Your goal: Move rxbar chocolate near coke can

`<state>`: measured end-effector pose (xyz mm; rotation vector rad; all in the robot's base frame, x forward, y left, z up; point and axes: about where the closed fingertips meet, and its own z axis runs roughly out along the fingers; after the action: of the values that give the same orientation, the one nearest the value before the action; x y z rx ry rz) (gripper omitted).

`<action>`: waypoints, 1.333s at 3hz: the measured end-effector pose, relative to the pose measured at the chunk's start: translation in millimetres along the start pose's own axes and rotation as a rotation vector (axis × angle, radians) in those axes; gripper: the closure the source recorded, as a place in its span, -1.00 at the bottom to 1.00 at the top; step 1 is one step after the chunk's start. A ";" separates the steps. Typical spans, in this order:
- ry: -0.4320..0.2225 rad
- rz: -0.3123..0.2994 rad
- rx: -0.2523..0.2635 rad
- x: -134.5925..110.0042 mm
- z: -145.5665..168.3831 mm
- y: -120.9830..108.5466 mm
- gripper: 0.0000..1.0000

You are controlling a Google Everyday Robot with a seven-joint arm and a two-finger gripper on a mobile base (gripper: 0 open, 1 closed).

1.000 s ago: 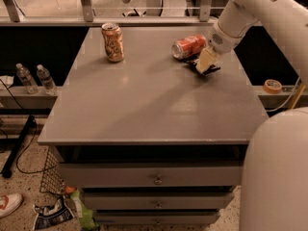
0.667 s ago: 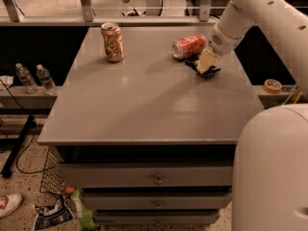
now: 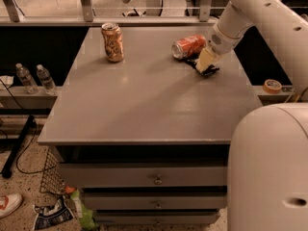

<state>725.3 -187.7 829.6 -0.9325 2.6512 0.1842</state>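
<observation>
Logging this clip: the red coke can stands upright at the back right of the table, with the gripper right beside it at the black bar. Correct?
Not quite: the coke can lies on its side, not upright, as the camera view shows. The rest holds: it is at the back right of the table, with the gripper beside it at the rxbar chocolate.

The white robot body at the lower right has spread further to the left and now covers more of the table near its front corner; the gripper, low over the rxbar chocolate just beside the coke can, shows almost no shift.
</observation>
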 end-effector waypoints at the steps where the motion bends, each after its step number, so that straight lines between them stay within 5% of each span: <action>1: 0.000 0.000 0.000 -0.7 -1.5 0.1 -0.21; 2: 0.001 0.000 -0.001 -0.9 0.3 0.3 -0.86; 4: -0.041 -0.011 0.008 -1.8 -13.6 0.6 -1.00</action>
<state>722.8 -189.2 842.9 -0.9301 2.6070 0.1886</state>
